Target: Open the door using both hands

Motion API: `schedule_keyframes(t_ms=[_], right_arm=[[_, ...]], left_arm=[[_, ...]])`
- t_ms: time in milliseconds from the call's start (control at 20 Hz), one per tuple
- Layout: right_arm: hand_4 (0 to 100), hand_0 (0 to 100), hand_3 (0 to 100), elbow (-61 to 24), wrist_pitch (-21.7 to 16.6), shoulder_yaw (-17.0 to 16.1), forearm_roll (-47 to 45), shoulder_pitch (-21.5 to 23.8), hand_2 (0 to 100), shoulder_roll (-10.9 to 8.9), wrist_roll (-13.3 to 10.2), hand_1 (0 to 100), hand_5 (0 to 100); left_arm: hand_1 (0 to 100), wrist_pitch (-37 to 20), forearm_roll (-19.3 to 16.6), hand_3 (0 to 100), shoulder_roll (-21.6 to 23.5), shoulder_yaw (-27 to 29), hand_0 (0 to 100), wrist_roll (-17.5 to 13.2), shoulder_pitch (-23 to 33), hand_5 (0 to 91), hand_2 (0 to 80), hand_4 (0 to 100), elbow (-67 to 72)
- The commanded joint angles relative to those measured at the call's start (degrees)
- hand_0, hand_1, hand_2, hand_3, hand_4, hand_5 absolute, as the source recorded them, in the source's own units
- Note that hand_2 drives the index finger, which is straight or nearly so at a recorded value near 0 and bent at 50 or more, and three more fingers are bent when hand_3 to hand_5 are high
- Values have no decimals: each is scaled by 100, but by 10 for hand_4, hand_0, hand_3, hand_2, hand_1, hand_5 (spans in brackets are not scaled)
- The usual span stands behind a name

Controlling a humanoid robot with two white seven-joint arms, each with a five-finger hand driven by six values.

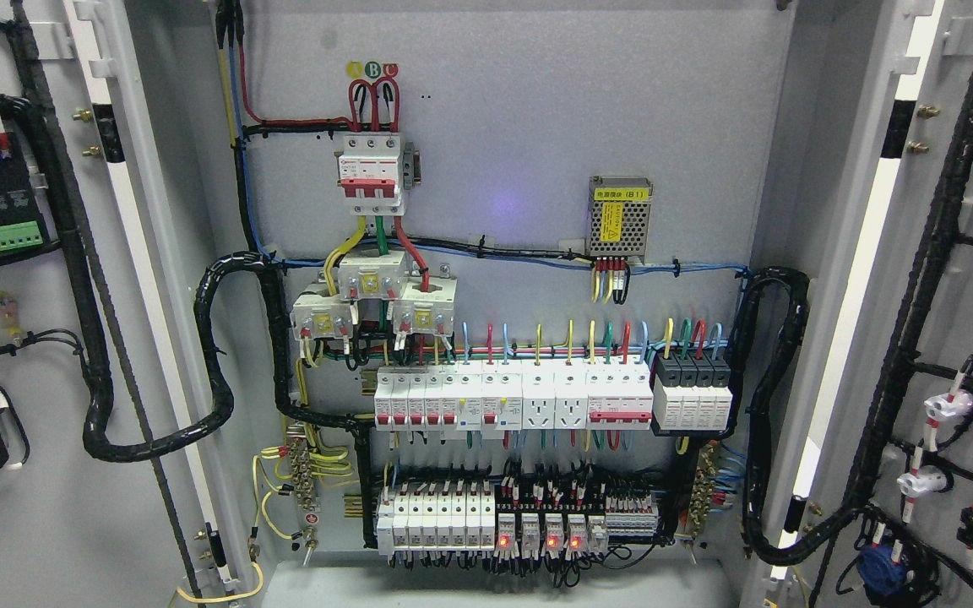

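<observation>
Neither my left nor my right robot hand shows anywhere in the head view, so I cannot tell how their fingers stand. Both doors stand swung wide: the left door [47, 507] fills the left edge of the frame, the right door [968, 295] the right edge, each a flat panel of matte grey painted metal showing its inner face. Between them lies the open cabinet [537, 127], a smooth grey back plate with boxy parts fixed to it. In the upper middle sits a white three-pole breaker [371, 173] with red toggles, fed by arched red wires. To its right is a small power supply [619, 215] in a perforated metal case with a yellow label. Below the middle runs a row of white plastic breakers [512, 401], rectangular and glossy, and lower still a row of relays [529, 523], some with red lights lit. Thick black ribbed conduit [208, 355] loops from the left door into the cabinet, and a like cable loom [761, 422] curves in from the right door. On the left door's upper part sits a green terminal block [15, 236].
</observation>
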Motion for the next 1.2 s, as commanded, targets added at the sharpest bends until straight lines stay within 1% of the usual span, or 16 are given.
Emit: schedule_keyframes(t_ms=[0,150,351,451,651,701,801,952,1152], right_arm=[[0,0,0,-230,-1,465,21,33,0,3,3,0,0],[0,0,0,-291,-1,623,47,77,0,3,3,0,0],[0,0,0,-353,-1,667,56,218,0,-23,3,0,0],[0,0,0,-361,-1,720,64,227,0,-14,3,0,0],[0,0,0,-414,-1,738,73,341,0,-32,3,0,0],[0,0,0,-414,-1,781,73,358,0,-32,3,0,0],[0,0,0,-414,-1,1000,82,411,0,-23,3,0,0],[0,0,0,-440,-1,1098,82,508,0,-49,3,0,0],[0,0,0,-449,-1,1370,187,517,0,-84,3,0,0]], left_arm=[[0,-31,7,0,29,-38,0,-7,-15,0,0,0,-31],[0,-31,7,0,38,-169,0,-7,-129,0,0,0,-14],[0,-40,16,0,38,-336,0,-16,-130,0,0,0,-75],[0,-75,7,0,55,-590,0,-16,-121,0,0,0,-189],[0,-75,16,0,73,-688,0,-16,-86,0,0,0,-426],[0,-75,16,0,73,-706,0,-16,-68,0,0,0,-505],[0,-84,16,0,73,-732,0,-16,-50,0,0,0,-655],[0,-84,7,0,81,-732,0,-16,11,0,0,0,-874],[0,-75,7,0,64,-732,0,-7,64,0,0,0,-1173]])
